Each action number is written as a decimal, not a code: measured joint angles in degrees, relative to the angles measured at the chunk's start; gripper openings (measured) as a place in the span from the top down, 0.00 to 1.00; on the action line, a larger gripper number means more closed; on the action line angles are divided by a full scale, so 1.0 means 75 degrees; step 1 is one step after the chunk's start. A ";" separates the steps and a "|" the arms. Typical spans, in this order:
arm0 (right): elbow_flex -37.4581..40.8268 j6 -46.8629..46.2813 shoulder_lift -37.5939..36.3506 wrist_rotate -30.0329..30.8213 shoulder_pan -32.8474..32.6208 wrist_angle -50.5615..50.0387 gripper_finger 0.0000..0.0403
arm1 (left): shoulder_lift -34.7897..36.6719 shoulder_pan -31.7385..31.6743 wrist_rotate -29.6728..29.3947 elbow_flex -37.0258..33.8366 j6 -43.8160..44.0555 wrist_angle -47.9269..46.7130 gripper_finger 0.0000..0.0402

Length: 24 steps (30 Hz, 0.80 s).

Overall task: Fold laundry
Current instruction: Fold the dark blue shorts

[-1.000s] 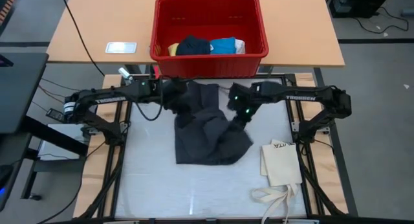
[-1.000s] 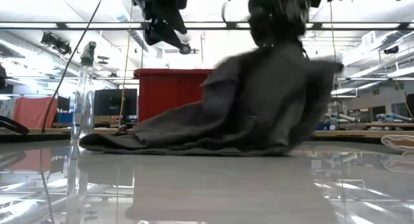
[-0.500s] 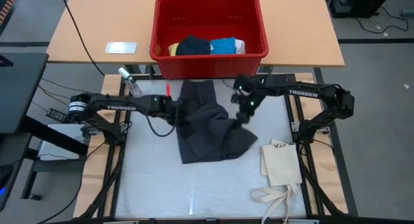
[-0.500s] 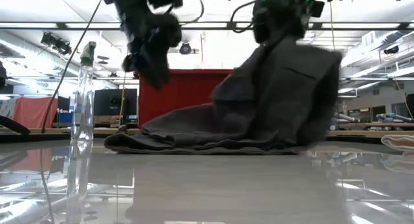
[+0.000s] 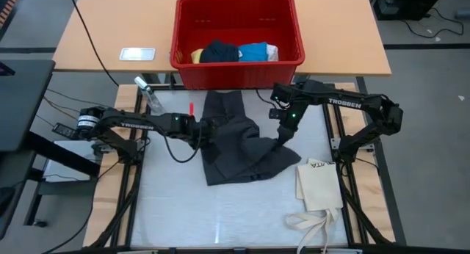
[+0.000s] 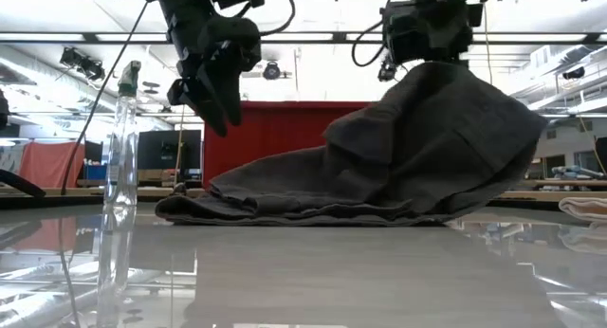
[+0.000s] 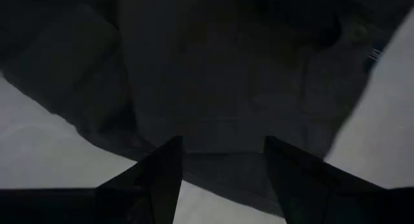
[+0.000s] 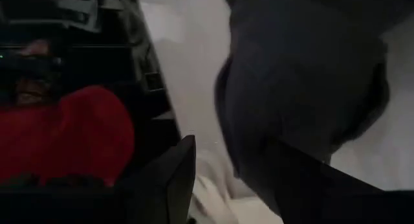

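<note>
Across the middle of the high view, the white table (image 5: 169,202) has the dark grey cargo shorts (image 5: 235,147) lying rumpled on it, one side still bunched up high under the right arm. Top centre, the red basket (image 5: 236,30) holds navy, blue and yellow pieces. Lower right, the cream tote bag (image 5: 319,184) has lettering I can't quite read. "TROSSEN" is printed on the right arm. The left gripper (image 5: 208,129), fingers spread and holding nothing, hangs over the shorts' left edge. The right gripper (image 5: 282,140) sits at the raised fold, fingers parted; can't tell if it's gripping.
</note>
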<state>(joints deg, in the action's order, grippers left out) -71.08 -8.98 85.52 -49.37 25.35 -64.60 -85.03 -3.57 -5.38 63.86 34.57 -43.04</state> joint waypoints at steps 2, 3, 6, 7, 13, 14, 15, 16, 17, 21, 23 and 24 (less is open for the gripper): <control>-0.0100 -0.0441 0.0000 0.0731 0.0107 0.0535 0.53 | 0.0000 -0.0245 -0.0070 0.0000 -0.0258 0.0065 0.46; -0.0157 -0.0674 0.0000 0.1368 0.0176 0.0743 0.53 | 0.0000 -0.0398 -0.0066 0.0000 -0.0405 0.0125 0.47; -0.0466 -0.1242 0.0006 0.3526 0.0414 0.0734 0.53 | 0.0003 -0.0904 0.0317 0.0000 -0.0561 0.0344 0.50; -0.0599 -0.1383 0.0005 0.4330 0.0457 0.0563 0.53 | 0.0022 -0.1059 0.0500 0.0000 -0.0573 0.0381 0.51; -0.0989 -0.0539 -0.0001 0.8093 0.0335 0.0264 0.53 | 0.0064 -0.1858 0.0740 0.0006 -0.1370 0.0480 0.57; -0.0989 -0.0199 0.0019 0.8069 0.0403 0.0781 0.53 | 0.0064 -0.2046 0.0748 0.0006 -0.1607 0.0597 0.57; -0.0993 0.0008 0.0056 0.7889 0.0494 0.1354 0.54 | 0.0064 -0.2257 0.0745 0.0006 -0.1859 0.0773 0.57; -0.0996 0.0068 0.0099 0.7616 0.0621 0.1885 0.54 | 0.0061 -0.2493 0.0733 0.0006 -0.2120 0.0978 0.58; -0.1001 0.0046 0.0175 0.7350 0.0760 0.2329 0.54 | 0.0058 -0.2742 0.0757 0.0006 -0.2358 0.1158 0.59; -0.1001 -0.0404 0.0488 0.6665 0.1260 0.3064 0.55 | 0.0055 -0.3930 0.1005 0.0006 -0.2990 0.1993 0.63; -0.1001 -0.0383 0.0607 0.6767 0.1476 0.3232 0.57 | -0.0003 -0.4535 0.0998 0.0006 -0.3323 0.2518 0.65; -0.1001 -0.0335 0.0670 0.6986 0.1576 0.3358 0.57 | -0.0039 -0.4811 0.0988 0.0006 -0.3446 0.2852 0.66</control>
<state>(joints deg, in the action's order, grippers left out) -78.59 -11.50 90.54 3.03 37.17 -39.41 -85.33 -39.65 2.03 63.90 8.72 -21.65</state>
